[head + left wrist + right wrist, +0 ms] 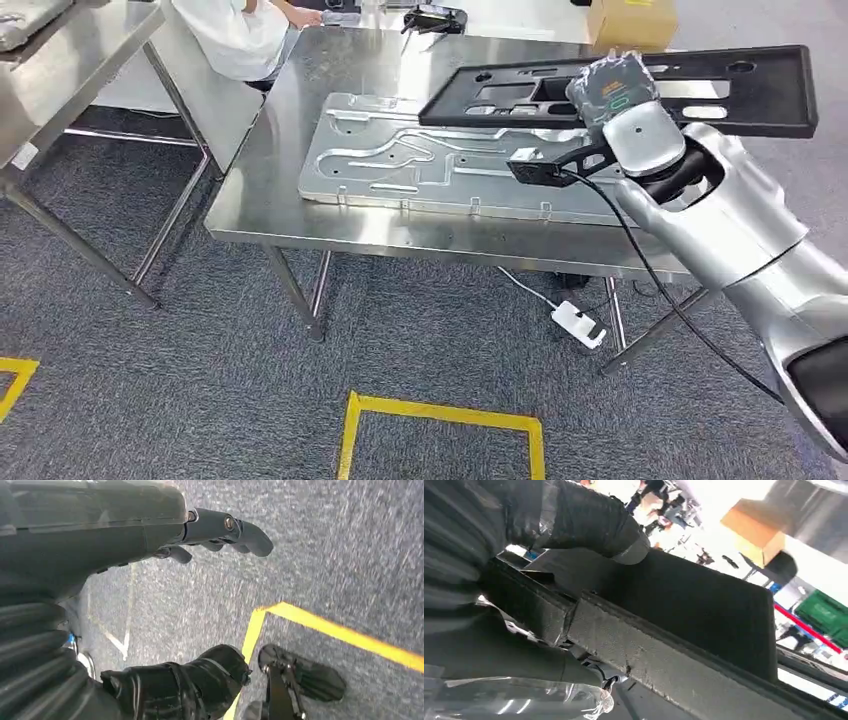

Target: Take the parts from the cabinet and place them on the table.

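While the right hand (612, 92) grips the black part (700, 95), a flat rectangular plastic frame with cut-outs, it hangs over the tabletop (270, 190) toward 2 o'clock. Thumb and fingers clamp the frame's rough matte edge in the right wrist view. Below lies a silver metal plate (400, 160), machined with curved channels, flat at table centre. Left hand (210, 535) holds nothing, fingers loosely apart above speckled grey carpet (325, 545) with yellow tape lines (350, 635). Cardboard box (630, 22) at 1 o'clock; person in white (235, 35) at 11.
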You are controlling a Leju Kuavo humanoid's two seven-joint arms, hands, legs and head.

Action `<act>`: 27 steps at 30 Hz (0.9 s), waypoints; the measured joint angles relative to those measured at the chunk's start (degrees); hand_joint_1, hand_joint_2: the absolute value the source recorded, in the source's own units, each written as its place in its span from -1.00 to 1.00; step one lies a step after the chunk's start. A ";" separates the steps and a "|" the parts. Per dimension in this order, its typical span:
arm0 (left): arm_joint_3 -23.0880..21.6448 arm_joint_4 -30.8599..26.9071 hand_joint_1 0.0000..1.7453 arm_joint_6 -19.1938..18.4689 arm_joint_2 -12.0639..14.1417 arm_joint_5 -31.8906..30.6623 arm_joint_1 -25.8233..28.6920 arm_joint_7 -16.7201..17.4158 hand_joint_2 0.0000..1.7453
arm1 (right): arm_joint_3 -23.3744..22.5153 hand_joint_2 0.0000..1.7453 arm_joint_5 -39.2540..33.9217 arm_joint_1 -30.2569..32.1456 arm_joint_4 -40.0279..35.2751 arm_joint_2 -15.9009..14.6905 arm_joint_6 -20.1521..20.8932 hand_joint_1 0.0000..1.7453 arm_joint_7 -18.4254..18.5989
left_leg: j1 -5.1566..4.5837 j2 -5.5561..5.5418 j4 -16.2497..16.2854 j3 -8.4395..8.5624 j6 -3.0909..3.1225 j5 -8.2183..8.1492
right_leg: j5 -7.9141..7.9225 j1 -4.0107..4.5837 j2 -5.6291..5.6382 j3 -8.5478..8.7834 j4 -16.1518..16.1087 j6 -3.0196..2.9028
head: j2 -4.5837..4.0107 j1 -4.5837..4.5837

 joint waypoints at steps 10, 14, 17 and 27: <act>-0.15 0.00 -1.00 -0.24 0.02 -0.02 -0.06 0.33 1.00 | 0.24 1.00 0.46 0.43 0.94 4.68 -4.35 0.84 -2.58 | -0.12 0.33 18.14 -9.72 -2.99 -8.00 | 1.38 0.09 0.04 4.88 -8.77 -2.56 | 0.00 -0.53; -0.17 0.00 -1.00 -0.31 0.04 0.15 -0.06 0.33 1.00 | 0.24 1.00 0.52 0.93 1.49 6.05 -4.70 0.84 -3.23 | -0.14 0.36 6.92 -5.93 -2.50 0.94 | 0.42 0.18 0.04 6.33 -8.75 -2.29 | 0.00 -0.50; -0.20 0.02 -1.00 -0.24 0.17 0.24 -0.19 0.35 1.00 | 0.24 1.00 0.66 0.74 1.84 6.71 -5.45 0.84 -3.52 | -0.68 0.34 0.39 -2.47 -1.72 1.72 | -0.04 0.50 0.13 6.56 -8.73 -1.63 | 0.00 -0.53; -0.22 0.02 -1.00 -0.22 0.17 0.33 -0.06 0.42 1.00 | 0.52 1.00 0.66 1.65 3.08 7.72 -5.71 0.84 -4.09 | -0.13 0.13 -0.51 -0.79 0.22 0.94 | -5.01 0.12 0.00 -2.64 7.32 0.06 | 0.00 -0.18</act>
